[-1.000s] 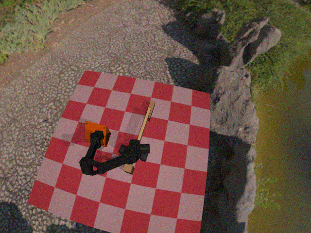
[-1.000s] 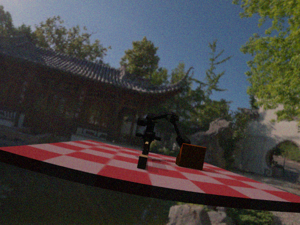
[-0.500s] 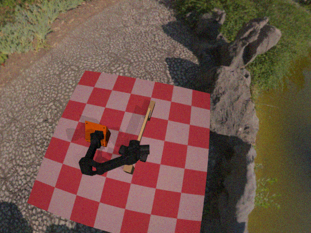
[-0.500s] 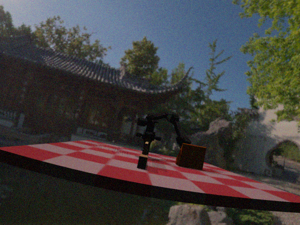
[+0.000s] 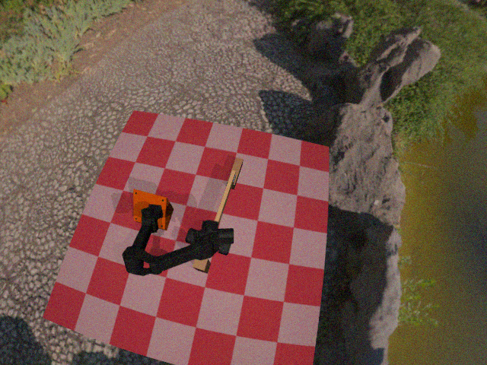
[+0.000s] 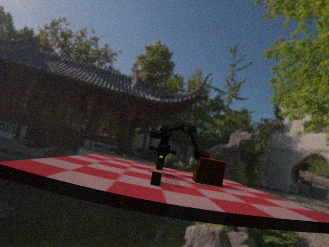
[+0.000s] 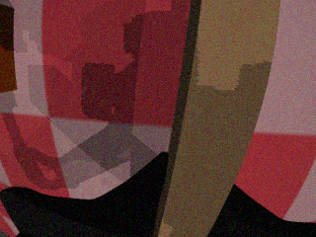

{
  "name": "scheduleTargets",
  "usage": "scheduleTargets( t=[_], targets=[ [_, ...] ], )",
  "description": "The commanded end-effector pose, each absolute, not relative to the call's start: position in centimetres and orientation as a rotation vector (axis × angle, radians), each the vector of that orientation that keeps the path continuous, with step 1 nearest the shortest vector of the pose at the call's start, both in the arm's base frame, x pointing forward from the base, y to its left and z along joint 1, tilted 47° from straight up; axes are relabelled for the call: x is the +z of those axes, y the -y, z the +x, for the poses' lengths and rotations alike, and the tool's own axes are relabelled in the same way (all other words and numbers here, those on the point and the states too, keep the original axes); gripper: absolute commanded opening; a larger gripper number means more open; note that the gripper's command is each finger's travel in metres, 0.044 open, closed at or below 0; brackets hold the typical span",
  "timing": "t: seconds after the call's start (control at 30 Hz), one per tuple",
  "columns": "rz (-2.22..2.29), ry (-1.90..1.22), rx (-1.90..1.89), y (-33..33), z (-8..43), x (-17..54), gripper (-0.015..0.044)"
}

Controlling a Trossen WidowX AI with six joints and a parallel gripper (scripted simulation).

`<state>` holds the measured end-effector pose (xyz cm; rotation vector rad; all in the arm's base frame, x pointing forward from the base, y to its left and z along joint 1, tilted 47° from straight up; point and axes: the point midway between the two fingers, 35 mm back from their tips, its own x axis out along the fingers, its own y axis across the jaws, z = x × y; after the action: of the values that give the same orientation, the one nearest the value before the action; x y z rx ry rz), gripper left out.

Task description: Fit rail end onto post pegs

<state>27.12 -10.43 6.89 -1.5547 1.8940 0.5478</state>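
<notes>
The long wooden rail (image 5: 223, 203) (image 7: 224, 123) runs from the footboard block (image 5: 239, 163) (image 6: 156, 178) toward the wooden post (image 5: 201, 265). Its far end lies at the dark bracket (image 5: 234, 179) on the block; how deeply it sits there is too small to tell. My gripper (image 5: 212, 237) (image 7: 181, 161) is shut on the rail, with a dark finger on each side of it in the wrist view. The arm and gripper hide the rail's near end in the top view. The pegs and holes do not show, and I cannot tell whether the rail end touches the post or is level.
The orange base block (image 5: 147, 204) (image 6: 210, 171) stands beside the rail, with the black arm (image 5: 173, 259) (image 6: 195, 142) reaching from it over the near part of the rail. The red and pink checked table top (image 5: 263, 302) (image 6: 90, 171) ends at a dark edge in the exterior view.
</notes>
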Motion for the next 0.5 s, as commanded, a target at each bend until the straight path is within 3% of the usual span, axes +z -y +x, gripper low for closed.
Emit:
scheduleTargets(
  t=[0.0, 0.47],
  targets=[
    [-1.56, -1.892, 0.549, 10.54, 27.09, 7.13, 0.0],
    [-1.56, -1.892, 0.548, 10.79, 27.01, 7.48, 0.0]
  ],
)
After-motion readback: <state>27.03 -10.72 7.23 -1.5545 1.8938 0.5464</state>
